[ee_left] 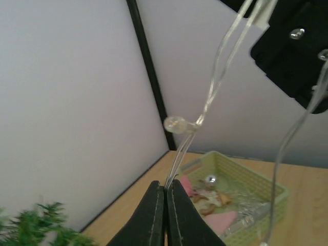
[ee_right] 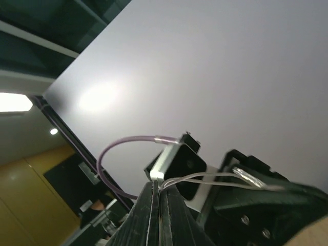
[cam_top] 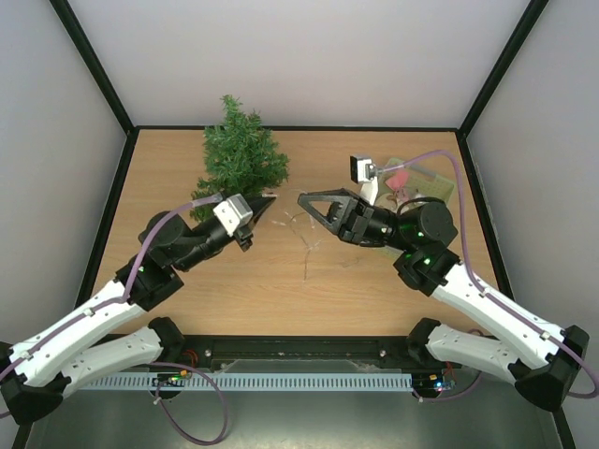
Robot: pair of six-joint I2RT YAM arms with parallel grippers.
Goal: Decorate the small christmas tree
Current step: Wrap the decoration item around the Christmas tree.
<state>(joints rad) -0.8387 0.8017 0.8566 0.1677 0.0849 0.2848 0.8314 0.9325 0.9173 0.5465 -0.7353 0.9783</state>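
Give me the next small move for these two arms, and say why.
Probably carry both grippers toward the small christmas tree and lay the light string over its branches. The left gripper and right gripper are each shut on that thin clear string, which hangs beside the tree and seems not yet on it.
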